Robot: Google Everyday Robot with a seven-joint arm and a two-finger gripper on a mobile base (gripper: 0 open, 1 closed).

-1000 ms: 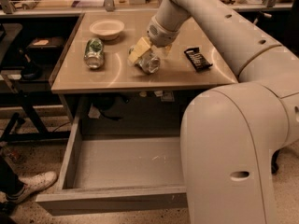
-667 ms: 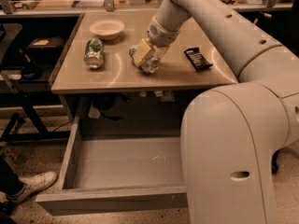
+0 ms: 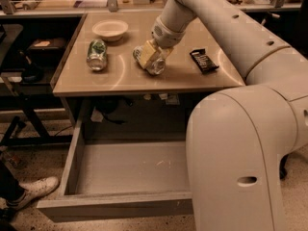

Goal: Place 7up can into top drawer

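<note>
My gripper [image 3: 148,57] is low over the middle of the tan tabletop [image 3: 120,78], at the end of my arm, which reaches in from the right. It is shut on the 7up can [image 3: 155,65], a pale can held tilted, its shiny silver end facing front and down. I cannot tell whether the can touches the tabletop. The top drawer [image 3: 130,167] is pulled open below the table, with nothing visible on its scuffed grey floor. Its right part is hidden behind my arm.
A darker green can [image 3: 96,55] lies on its side at the table's left. A white bowl [image 3: 110,29] sits behind it. A black snack packet [image 3: 204,60] lies at the right. My bulky arm link [image 3: 240,153] fills the lower right. A person's white shoe [image 3: 29,189] is on the floor at the lower left.
The gripper, open before, has closed on the can, which has shifted only slightly. The drawer stays open.
</note>
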